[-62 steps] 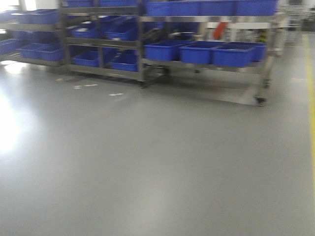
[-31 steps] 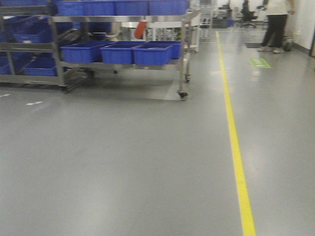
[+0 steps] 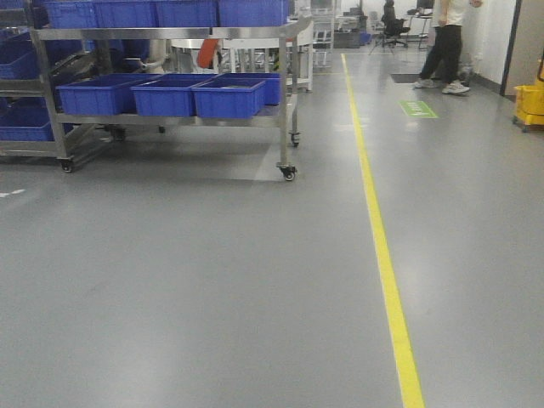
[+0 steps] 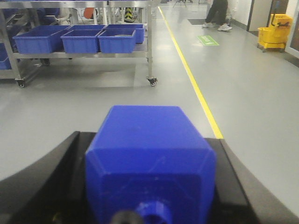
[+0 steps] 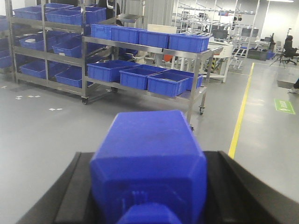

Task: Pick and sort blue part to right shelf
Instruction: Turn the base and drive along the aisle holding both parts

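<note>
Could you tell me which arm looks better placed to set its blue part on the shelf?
Probably the right: its blue part faces the stainless-steel rack nearer and ahead, whereas from the left gripper the rack sits far off left.

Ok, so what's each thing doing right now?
Left pincer, shut on the left blue plastic block.
Right pincer, shut on the right blue plastic block.
Wheeled stainless-steel rack, standing apart, not reached yet.
Blue plastic bins, lidless, side by side on its lower shelf.
Yellow mop bucket, upright.
</note>
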You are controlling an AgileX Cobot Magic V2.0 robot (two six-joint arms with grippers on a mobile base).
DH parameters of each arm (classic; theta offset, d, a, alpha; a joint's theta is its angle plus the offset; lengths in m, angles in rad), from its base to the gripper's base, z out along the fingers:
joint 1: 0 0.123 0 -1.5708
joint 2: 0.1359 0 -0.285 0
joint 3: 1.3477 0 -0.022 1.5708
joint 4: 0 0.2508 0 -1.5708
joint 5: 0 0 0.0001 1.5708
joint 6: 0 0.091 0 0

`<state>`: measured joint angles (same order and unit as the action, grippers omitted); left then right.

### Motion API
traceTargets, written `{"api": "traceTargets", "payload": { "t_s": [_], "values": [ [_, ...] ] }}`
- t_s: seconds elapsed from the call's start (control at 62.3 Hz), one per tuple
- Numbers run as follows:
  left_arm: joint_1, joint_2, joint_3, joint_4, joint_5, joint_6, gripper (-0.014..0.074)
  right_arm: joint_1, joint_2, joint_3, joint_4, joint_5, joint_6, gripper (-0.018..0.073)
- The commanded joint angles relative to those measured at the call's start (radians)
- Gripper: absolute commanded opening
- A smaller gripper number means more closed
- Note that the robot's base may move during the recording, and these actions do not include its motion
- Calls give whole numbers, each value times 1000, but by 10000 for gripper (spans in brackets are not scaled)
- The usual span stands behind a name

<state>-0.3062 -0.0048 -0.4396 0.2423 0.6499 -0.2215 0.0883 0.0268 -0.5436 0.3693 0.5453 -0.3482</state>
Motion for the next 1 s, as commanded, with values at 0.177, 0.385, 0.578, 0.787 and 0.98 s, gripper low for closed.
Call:
{"api": "traceTargets", "payload": {
  "t_s": [0.177,0.385,0.578,0.787,0.98],
  "values": [
    [-3,15,-26,9,-95,-10,312,-1,20,-24,21,-91,3,194],
    [-3,15,-26,9,-95,-10,312,-1,20,-24,21,-91,3,194],
    [-3,15,-26,9,-95,-10,312,-1,20,-24,21,-91,3,194],
    [-3,15,-26,9,-95,-10,312,-1,20,-24,21,-91,3,194],
    [-3,15,-26,9,-95,-10,312,-1,20,-24,21,-91,3,194]
  ]
}}
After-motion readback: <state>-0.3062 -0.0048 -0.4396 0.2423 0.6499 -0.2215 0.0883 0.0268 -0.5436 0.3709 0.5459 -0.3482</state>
